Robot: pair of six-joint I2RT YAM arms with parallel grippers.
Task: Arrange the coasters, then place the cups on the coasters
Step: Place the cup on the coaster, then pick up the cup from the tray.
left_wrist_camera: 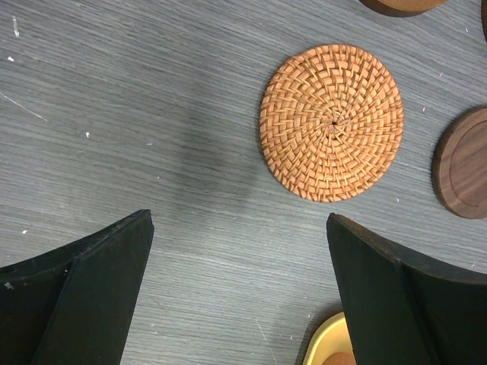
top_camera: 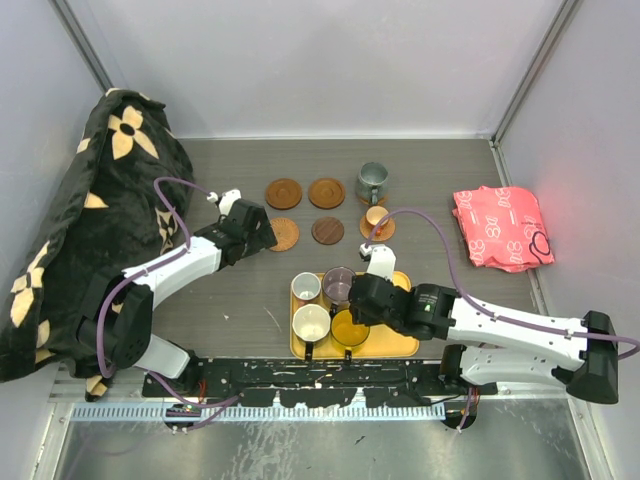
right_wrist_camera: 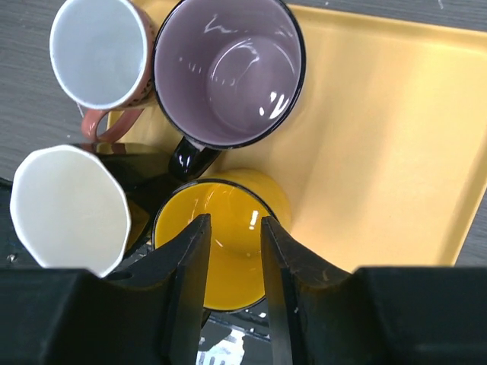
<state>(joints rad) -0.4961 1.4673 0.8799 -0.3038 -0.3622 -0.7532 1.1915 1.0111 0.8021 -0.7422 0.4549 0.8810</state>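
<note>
Right wrist view: my right gripper (right_wrist_camera: 234,222) hangs right over the orange-yellow cup (right_wrist_camera: 228,255), fingers drawn close with a narrow gap and yellow glaze showing between them. Whether they pinch the rim or anything below, I cannot tell; that part is hidden under me. The cup sits in the yellow tray (right_wrist_camera: 380,137), right beside the purple-grey cup (right_wrist_camera: 228,68), whose black handle points back at me. Beside me is the white faceted cup (right_wrist_camera: 68,209), and past it the white-lined cup with a pinkish handle (right_wrist_camera: 99,53). All four are in the tray.

Top external view now: the yellow tray (top_camera: 400,345) lies at the near edge of the table (top_camera: 220,310), about the middle, with my right gripper (top_camera: 352,308) over its cups. Toward the far edge there are two rows. The far row has the first orange-brown coaster (top_camera: 283,192), the second orange-brown coaster (top_camera: 326,192), then the grey-green cup (top_camera: 372,180); I cannot tell what is under it. The nearer row has the woven coaster (top_camera: 283,234), the dark brown coaster (top_camera: 327,231), and the small brown cup (top_camera: 376,216) standing on a light coaster (top_camera: 380,236). A black flowered cloth (top_camera: 90,220) is heaped at the left edge, and a pink-red cloth (top_camera: 500,228) lies by the right edge.

My left gripper (top_camera: 263,232) is just beside the woven coaster. Left wrist view: my left gripper (left_wrist_camera: 240,224) is spread wide, bare table between the fingers, the woven coaster (left_wrist_camera: 332,122) just ahead and apart from them, the dark brown coaster (left_wrist_camera: 464,163) beyond it.
</note>
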